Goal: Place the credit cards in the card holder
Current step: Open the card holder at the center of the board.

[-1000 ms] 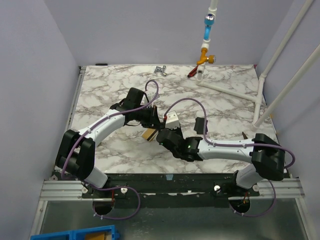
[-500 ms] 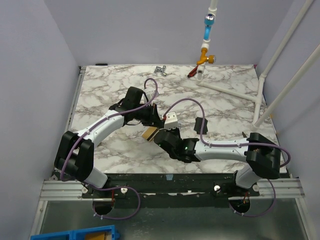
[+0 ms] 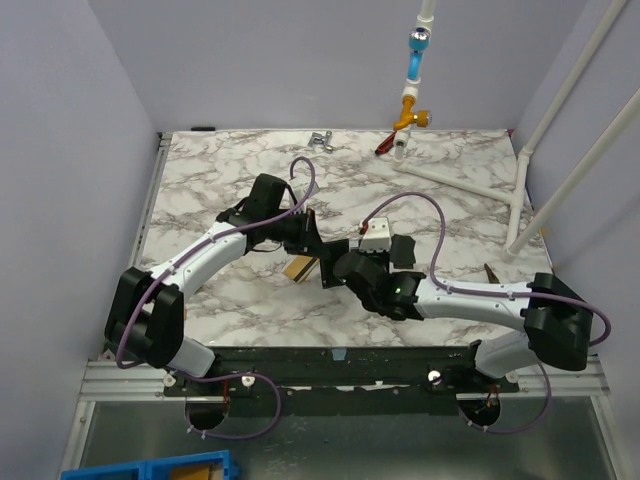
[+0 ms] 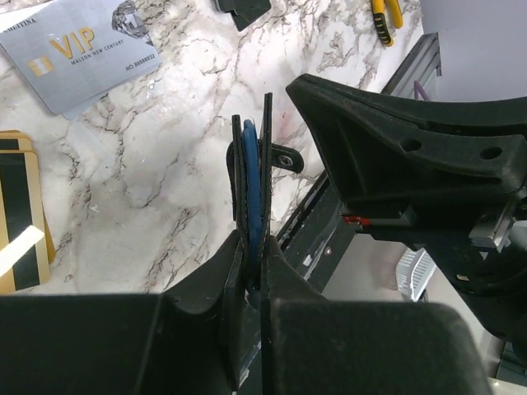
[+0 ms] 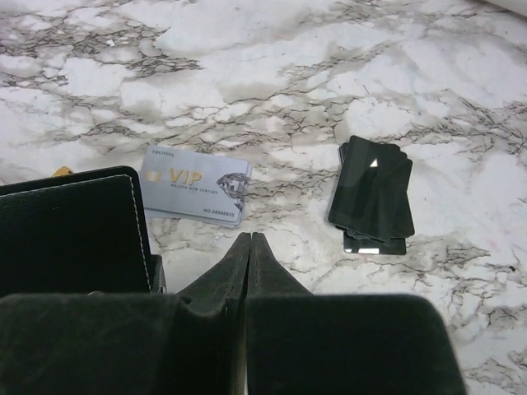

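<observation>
My left gripper (image 4: 254, 251) is shut on the black card holder (image 4: 251, 185). It holds the holder upright and edge-on above the marble, so the blue lining and the clasp tab (image 4: 285, 158) show. The pale grey VIP card (image 4: 78, 49) lies flat on the table beyond it. The gold card with the dark stripe (image 4: 20, 222) lies to its left, and it shows in the top view (image 3: 299, 268). My right gripper (image 5: 249, 239) is shut and empty, just short of the grey card (image 5: 195, 185), with the holder (image 5: 70, 234) at its left.
A small stack of black cards (image 5: 372, 193) lies right of the grey card, and it shows in the top view (image 3: 402, 250). Yellow-handled pliers (image 3: 492, 272) lie near the right edge. A white pipe frame (image 3: 460, 180), a metal clip (image 3: 320, 140) and a red-handled tool (image 3: 385, 145) are at the back.
My right arm has swung to the right and back, away from the left gripper. The left arm has hardly moved and still grips the card holder.
</observation>
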